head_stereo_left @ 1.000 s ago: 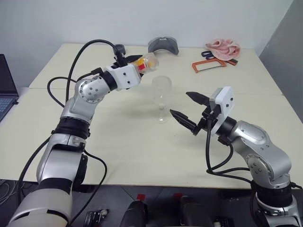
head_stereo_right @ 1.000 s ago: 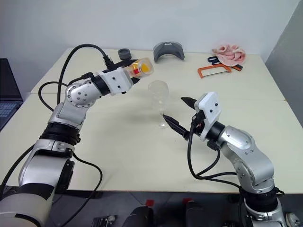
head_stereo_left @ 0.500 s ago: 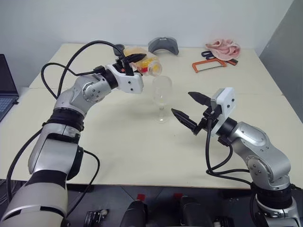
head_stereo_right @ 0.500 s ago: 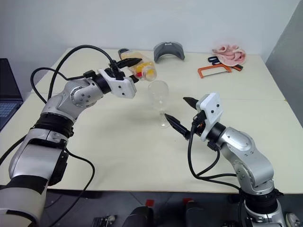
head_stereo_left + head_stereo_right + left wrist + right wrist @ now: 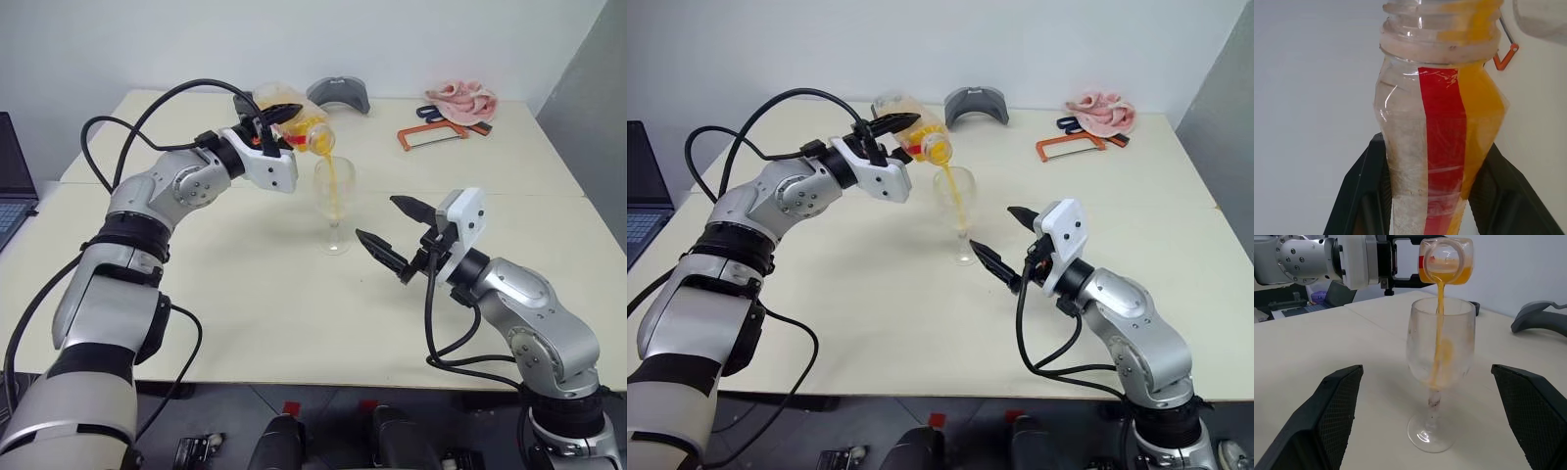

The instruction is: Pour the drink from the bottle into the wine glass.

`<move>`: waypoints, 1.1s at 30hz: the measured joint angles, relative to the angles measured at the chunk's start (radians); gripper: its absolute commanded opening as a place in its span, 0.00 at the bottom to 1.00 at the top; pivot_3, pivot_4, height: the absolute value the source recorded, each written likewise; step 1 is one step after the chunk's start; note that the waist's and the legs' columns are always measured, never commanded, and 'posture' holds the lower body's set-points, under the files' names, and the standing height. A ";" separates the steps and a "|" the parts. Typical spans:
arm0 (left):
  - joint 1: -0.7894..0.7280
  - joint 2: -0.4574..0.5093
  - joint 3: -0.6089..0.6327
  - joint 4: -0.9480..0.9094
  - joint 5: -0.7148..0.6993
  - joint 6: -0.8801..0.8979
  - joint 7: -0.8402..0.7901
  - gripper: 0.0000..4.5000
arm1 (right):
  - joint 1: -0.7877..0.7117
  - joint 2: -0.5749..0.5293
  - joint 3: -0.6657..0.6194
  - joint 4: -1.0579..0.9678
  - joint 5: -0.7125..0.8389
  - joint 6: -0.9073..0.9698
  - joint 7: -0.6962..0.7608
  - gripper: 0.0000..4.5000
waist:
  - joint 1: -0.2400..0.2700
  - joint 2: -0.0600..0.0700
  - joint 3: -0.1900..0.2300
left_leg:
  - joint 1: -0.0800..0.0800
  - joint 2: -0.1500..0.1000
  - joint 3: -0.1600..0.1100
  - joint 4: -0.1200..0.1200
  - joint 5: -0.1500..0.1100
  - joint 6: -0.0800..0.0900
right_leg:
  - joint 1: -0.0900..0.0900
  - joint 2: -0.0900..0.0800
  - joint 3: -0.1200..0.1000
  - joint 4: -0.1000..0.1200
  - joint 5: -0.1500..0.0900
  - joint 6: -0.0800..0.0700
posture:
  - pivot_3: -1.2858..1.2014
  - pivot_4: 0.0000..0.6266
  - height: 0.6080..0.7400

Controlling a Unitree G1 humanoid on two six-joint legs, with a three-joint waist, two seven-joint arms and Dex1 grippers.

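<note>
A: Where is the bottle?
B: In the air over the middle of the table, tipped mouth-down above the glass. The left gripper has its fingers clamped on the bottle's body.
A: And the drink?
B: An orange stream runs from the mouth into the bowl of the glass; some is left in the bottle.
A: The glass?
B: Upright on its foot near the table's middle.
A: The right gripper?
B: Spread wide, holding nothing, just beside the glass on the near right side, apart from it.
A: Anything else?
B: Along the far edge: a grey curved object, an orange-framed saw and a pink cloth toward the far right corner.
</note>
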 measured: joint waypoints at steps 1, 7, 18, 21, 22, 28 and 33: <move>-0.001 0.000 -0.002 0.001 0.004 0.000 0.007 0.37 | 0.004 0.002 0.003 0.000 -0.004 -0.004 -0.002 1.00 | 0.000 0.000 0.000 | 0.000 0.000 0.000 0.000 0.000 0.000 | 0.000 0.000 0.000 0.000 0.000 0.000 | 0.52 0.24 1.00; -0.024 0.002 -0.011 0.006 0.019 0.000 0.036 0.37 | 0.027 0.009 0.027 0.000 -0.016 -0.021 -0.008 1.00 | 0.000 0.000 0.000 | 0.000 0.000 0.000 0.000 0.000 0.000 | 0.000 0.000 0.000 0.000 0.000 0.000 | 0.52 0.24 1.00; -0.041 0.004 -0.031 0.028 0.039 0.001 0.065 0.37 | 0.042 0.068 0.044 0.000 -0.049 -0.061 -0.043 1.00 | -0.001 0.000 0.000 | 0.000 0.000 0.000 0.000 0.000 0.000 | 0.000 0.000 0.000 0.001 0.000 0.000 | 0.52 0.24 1.00; -0.052 0.004 -0.039 0.037 0.043 0.001 0.071 0.37 | 0.047 0.070 0.045 0.000 -0.049 -0.073 -0.041 1.00 | -0.002 0.000 0.000 | 0.000 -0.001 0.000 0.000 0.000 0.000 | 0.000 0.000 0.000 0.001 0.000 0.000 | 0.52 0.24 1.00; -0.057 0.004 -0.039 0.039 0.044 0.001 0.074 0.37 | 0.048 0.070 0.045 -0.001 -0.049 -0.076 -0.038 1.00 | -0.002 0.000 0.000 | 0.000 -0.001 0.000 0.001 0.000 0.000 | 0.000 0.000 0.000 0.001 0.000 0.000 | 0.52 0.24 1.00; -0.071 0.005 -0.039 0.044 0.047 0.000 0.079 0.37 | 0.050 0.043 0.042 -0.002 -0.037 -0.078 -0.007 1.00 | -0.002 0.000 0.000 | 0.000 -0.003 0.000 0.001 0.000 0.000 | 0.000 0.000 0.000 0.002 0.000 0.000 | 0.52 0.24 1.00; -0.071 0.005 -0.040 0.048 0.052 0.000 0.080 0.37 | 0.029 0.002 0.016 -0.002 -0.027 -0.078 0.027 1.00 | -0.002 0.000 0.000 | 0.000 -0.003 0.000 0.001 0.000 0.000 | -0.001 0.000 0.000 0.003 0.000 0.000 | 0.52 0.24 1.00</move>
